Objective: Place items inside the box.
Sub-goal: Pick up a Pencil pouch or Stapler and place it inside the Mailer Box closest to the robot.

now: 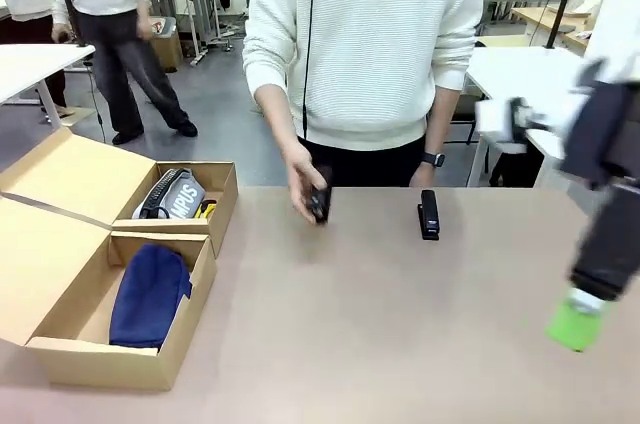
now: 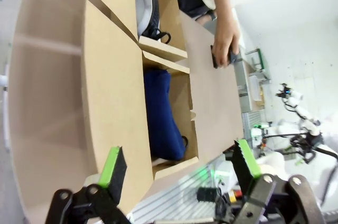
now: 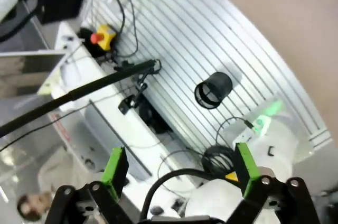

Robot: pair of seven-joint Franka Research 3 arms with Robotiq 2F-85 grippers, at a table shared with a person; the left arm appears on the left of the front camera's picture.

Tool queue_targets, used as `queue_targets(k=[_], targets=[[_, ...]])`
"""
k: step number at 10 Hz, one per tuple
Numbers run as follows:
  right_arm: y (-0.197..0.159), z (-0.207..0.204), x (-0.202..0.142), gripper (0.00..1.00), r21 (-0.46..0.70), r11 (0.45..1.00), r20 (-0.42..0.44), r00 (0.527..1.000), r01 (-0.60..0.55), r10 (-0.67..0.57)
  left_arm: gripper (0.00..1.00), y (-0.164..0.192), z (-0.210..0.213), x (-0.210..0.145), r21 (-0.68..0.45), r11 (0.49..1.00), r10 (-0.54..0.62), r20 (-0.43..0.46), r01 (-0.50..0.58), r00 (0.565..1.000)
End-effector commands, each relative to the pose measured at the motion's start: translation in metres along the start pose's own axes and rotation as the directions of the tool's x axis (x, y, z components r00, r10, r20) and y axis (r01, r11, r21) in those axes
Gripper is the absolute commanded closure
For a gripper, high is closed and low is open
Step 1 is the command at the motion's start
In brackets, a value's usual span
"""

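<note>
Judging by how things lie, I am early in the job: the navy blue zip pouch [image 1: 150, 296] rests inside the box [image 1: 112, 369], while the black stapler [image 1: 429, 214] lies on the desk [image 1: 350, 329] well apart from the box, and between them the person's hand [image 1: 303, 182] covers a small dark thing I cannot make out. My left pincer [image 2: 178, 152] hangs released and empty off to the side of the box, and my right pincer [image 3: 178, 154], likewise released and empty, is out beyond the stapler, far from the box. A yellow bit [image 1: 206, 209] in the smaller box [image 1: 226, 194] just behind the box is too small to name.
</note>
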State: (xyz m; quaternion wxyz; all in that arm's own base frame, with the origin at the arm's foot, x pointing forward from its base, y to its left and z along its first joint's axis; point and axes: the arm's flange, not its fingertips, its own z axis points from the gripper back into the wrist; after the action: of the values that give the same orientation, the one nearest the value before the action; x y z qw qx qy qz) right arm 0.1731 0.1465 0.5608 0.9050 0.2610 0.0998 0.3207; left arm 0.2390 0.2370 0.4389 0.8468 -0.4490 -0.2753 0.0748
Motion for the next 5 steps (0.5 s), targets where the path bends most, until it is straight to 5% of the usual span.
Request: queue_targets(k=[1,2,3,5], targets=[[-0.033,-0.001,-0.046,0.0,0.089,0.988,0.184,0.973,0.128,-0.142,0.0,0.0,-0.001,0.0,-0.022,0.999,-0.023,0.017,0.023,1.0],[-0.055,0.003,-0.056,0.0,0.157,0.975,0.305,0.932,0.154,-0.197,0.0,0.0,-0.001,0.0,-0.022,0.999,-0.023,0.017,0.023,1.0],[-0.083,0.006,-0.061,0.0,0.227,0.938,0.409,0.848,0.263,-0.336,0.0,0.0,-0.001,0.0,-0.022,0.999,-0.023,0.017,0.023,1.0],[-0.142,0.007,-0.081,0.0,0.319,0.901,0.571,0.7,0.292,-0.429,0.0,0.0,-0.001,0.0,-0.022,0.999,-0.023,0.017,0.023,1.0]])
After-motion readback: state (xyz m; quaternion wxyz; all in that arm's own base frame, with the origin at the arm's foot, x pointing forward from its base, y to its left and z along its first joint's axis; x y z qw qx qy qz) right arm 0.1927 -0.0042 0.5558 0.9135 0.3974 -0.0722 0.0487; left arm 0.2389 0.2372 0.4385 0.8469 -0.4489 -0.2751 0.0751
